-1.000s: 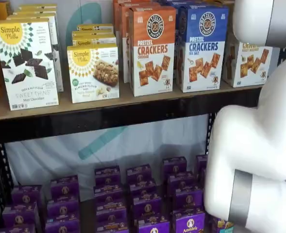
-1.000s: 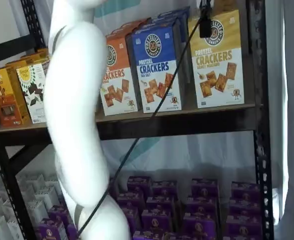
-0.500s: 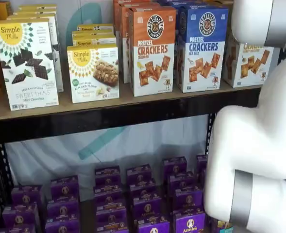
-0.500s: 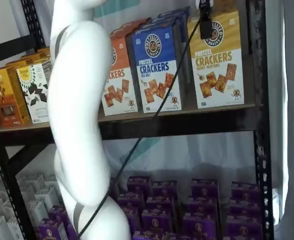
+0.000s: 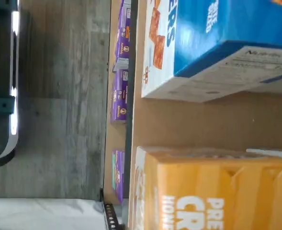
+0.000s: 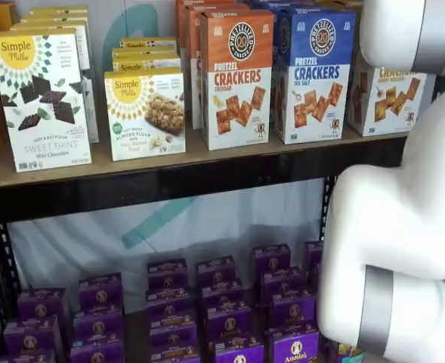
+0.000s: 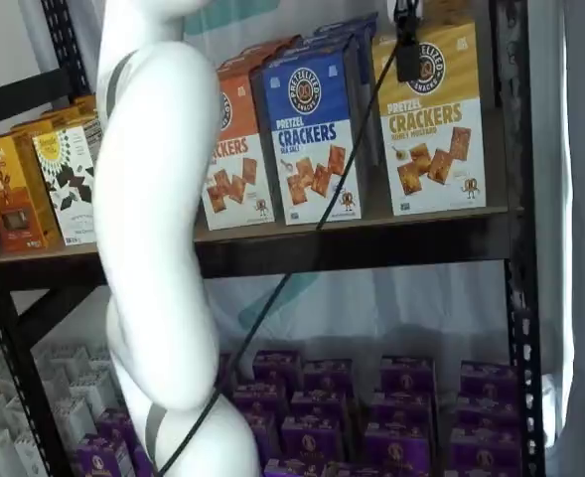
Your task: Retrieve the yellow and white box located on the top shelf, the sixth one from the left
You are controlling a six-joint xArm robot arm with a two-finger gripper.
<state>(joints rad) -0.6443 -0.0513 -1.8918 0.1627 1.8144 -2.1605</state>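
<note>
Nearest you, the white arm (image 7: 158, 229) filled the foreground in both shelf views, a black cable (image 7: 302, 248) trailing across it. Behind it, the gripper (image 7: 408, 45) showed only as a dark tip hanging at the top edge, so you could not tell whether the jaws stood open or closed. Just behind that tip, the yellow and white box (image 7: 431, 119) stood upright on the top shelf (image 7: 371, 238), beside the blue-topped carton (image 7: 310, 134). Below, purple boxes (image 7: 406, 417) filled the lower level.
</note>
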